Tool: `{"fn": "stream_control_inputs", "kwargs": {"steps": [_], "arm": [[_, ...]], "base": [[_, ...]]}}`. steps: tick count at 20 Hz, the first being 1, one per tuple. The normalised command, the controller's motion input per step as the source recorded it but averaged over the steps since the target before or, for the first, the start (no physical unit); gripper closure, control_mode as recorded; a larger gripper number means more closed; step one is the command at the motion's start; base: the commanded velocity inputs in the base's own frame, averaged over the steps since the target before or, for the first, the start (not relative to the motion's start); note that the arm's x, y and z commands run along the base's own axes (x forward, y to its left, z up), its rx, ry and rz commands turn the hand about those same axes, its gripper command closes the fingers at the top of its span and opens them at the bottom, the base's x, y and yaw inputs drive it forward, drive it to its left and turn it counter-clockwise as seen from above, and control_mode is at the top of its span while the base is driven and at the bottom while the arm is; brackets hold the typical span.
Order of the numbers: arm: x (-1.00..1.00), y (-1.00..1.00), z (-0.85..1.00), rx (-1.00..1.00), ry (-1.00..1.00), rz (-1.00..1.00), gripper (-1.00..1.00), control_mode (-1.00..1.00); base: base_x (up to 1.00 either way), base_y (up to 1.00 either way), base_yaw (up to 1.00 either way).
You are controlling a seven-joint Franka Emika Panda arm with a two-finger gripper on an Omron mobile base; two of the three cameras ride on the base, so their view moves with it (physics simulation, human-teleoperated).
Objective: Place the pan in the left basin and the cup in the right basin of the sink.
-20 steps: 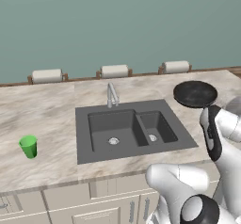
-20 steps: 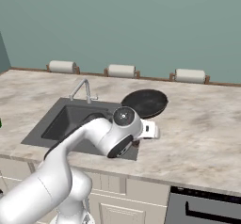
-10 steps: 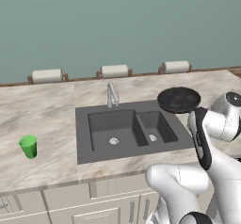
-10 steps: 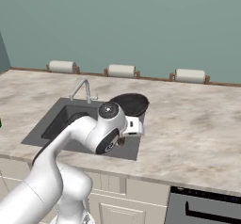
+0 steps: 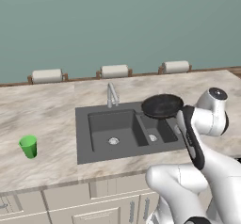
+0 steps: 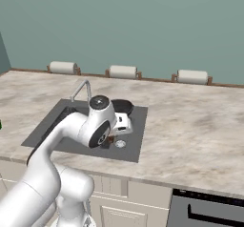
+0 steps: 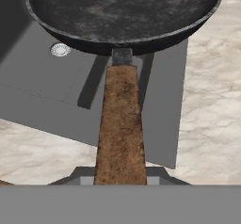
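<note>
The black pan (image 5: 162, 105) hangs level in the air above the sink (image 5: 82, 124), over the narrower right basin (image 5: 159, 130). My gripper (image 5: 181, 118) is shut on its brown handle (image 7: 120, 129), which runs from the bottom of the hand view up to the pan (image 7: 127, 11). In the right base view the pan (image 6: 123, 107) sits just behind my hand (image 6: 116, 126). The wider left basin (image 5: 113, 129) lies to the pan's left. The green cup (image 5: 29, 146) stands upright on the counter, far left of the sink.
A curved silver faucet (image 5: 112, 95) rises behind the sink, close to the pan's left side. Three paper towel rolls (image 5: 114, 71) line the back wall. Marble counter (image 6: 190, 121) stretches right of the sink, with an appliance front (image 6: 205, 209) below it.
My arm has carried the pan leftward, from above the counter right of the sink to above the right basin. The cup has stayed put.
</note>
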Motion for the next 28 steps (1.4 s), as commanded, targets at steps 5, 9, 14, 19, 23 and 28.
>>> {"fn": "stream_control_inputs", "kwargs": {"steps": [5,9,14,19,23,28], "arm": [[0.13,0.44,0.00,0.00,0.13,0.11,1.00,-1.00],[0.21,0.41,0.01,0.00,0.12,0.10,1.00,-1.00],[0.28,0.39,0.00,0.00,0.12,0.09,1.00,-1.00],[0.33,0.36,0.00,0.00,0.14,0.08,1.00,-1.00],[0.38,0.31,0.00,0.00,0.16,0.05,1.00,-1.00],[0.44,0.25,0.00,0.00,0.14,0.04,1.00,-1.00]], "base": [[0.00,0.00,0.00],[0.00,0.00,0.00],[0.00,0.00,0.00],[0.00,0.00,0.00],[0.00,0.00,0.00],[0.00,0.00,0.00]]}}
